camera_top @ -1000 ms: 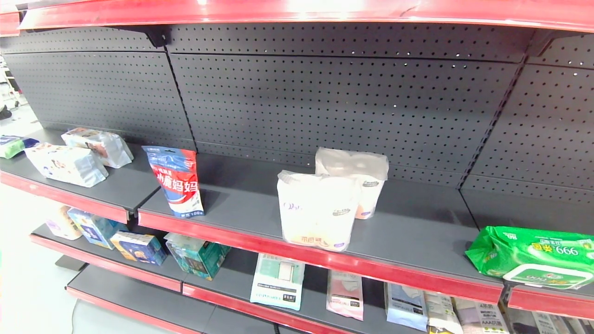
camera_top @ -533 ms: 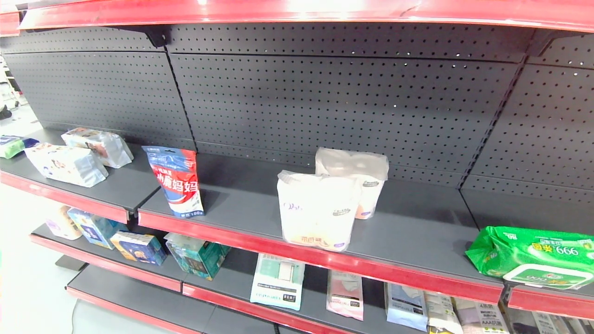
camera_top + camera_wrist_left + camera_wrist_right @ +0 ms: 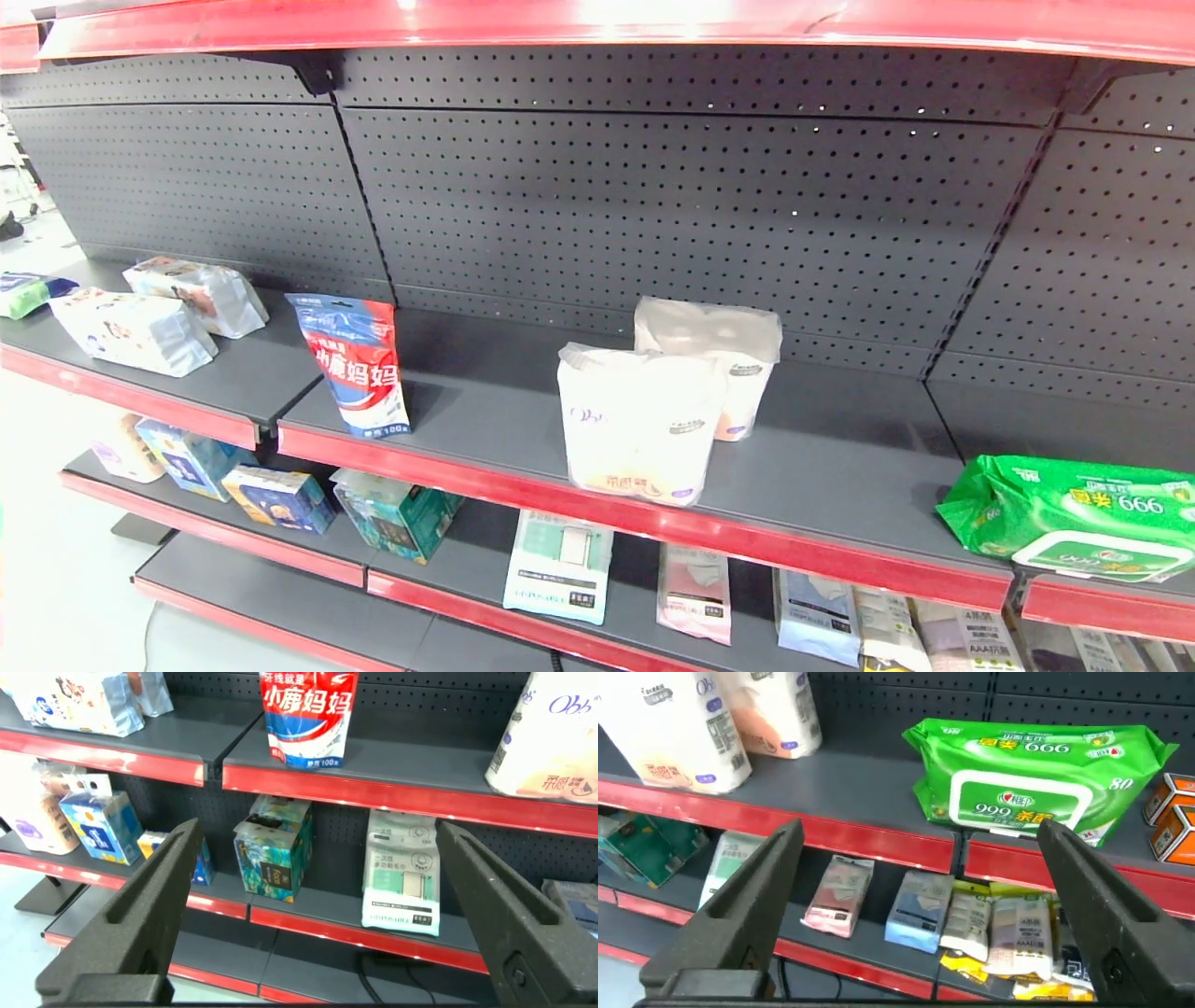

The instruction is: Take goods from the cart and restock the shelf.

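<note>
The left tool (image 3: 318,831) and right tool (image 3: 920,829) are spread apart and empty, facing the shelf (image 3: 840,467); next they probably must fetch goods from the cart.

two white roll packs (image 3: 639,420), two silvery bags (image 3: 135,329), one blue pouch (image 3: 355,364), one wipes pack (image 3: 1074,513) (green).

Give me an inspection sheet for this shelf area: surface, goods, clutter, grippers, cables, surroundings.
Surface: dark shelf, red front edge, largely bare.
Job's things: blue-red pouch upright; front paper pack with rear paper pack behind it; green wipes pack lying flat.
Clutter: nothing seen.
Grippers: left gripper open, empty; right gripper open, empty.
Cables: dark cable low down, under the lower shelf's packs.
Surroundings: perforated back panel; lower shelf holding boxes and flat packs.
</note>
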Robot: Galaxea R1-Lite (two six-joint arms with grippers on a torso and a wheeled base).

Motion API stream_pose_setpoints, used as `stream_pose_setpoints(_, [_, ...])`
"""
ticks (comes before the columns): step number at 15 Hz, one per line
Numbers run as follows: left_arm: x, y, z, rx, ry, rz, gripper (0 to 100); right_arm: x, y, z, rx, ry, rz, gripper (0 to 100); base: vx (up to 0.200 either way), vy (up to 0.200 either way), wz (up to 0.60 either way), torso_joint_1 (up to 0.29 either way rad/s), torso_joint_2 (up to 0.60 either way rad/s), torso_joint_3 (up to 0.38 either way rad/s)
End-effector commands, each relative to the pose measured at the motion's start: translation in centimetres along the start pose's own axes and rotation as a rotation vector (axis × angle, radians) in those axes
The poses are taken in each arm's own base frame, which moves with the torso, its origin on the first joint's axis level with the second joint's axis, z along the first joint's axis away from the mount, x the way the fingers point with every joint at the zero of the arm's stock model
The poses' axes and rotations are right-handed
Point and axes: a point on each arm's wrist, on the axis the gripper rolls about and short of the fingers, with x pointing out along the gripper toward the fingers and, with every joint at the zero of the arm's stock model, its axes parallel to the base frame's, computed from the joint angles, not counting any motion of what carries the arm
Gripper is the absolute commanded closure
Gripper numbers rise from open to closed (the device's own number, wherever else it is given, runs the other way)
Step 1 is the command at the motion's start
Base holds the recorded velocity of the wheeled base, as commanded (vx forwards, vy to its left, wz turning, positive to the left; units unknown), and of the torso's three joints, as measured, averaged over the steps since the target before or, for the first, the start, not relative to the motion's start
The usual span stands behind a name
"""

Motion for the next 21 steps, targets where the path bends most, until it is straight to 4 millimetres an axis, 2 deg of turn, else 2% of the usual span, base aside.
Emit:
stream_pose_setpoints(1, [0.0,0.0,0.0,0.001,-0.001,-0.001,0,0.0,0.0,0.0,0.000,0.001,0.003,0,0.000,0.000,0.00,0.000,0.00,0.000])
stream_pose_setpoints(3, [0.0,0.0,0.0,-0.001,-0.001,0.000,0,0.0,0.0,0.0,-0.001,0.001,0.006,0,0.000,0.000,0.00,0.000,0.00,0.000])
stream_pose_setpoints(15, [0.0,0.0,0.0,-0.001,-0.001,-0.001,0,0.0,0.0,0.0,0.000,0.001,0.008,0,0.000,0.000,-0.60,0.007,0.00,-0.002])
stream_pose_setpoints(20, [0.0,0.0,0.0,0.018,-0.004,-0.010,0,0.0,0.0,0.0,0.000,0.001,0.006,0,0.000,0.000,0.00,0.000,0.00,0.000])
stream_pose_setpoints(21, [-0.4,0.0,2.7,0.020,-0.050,-0.016,0,0.0,0.0,0.0,0.000,0.001,0.006,0,0.000,0.000,0.00,0.000,0.00,0.000])
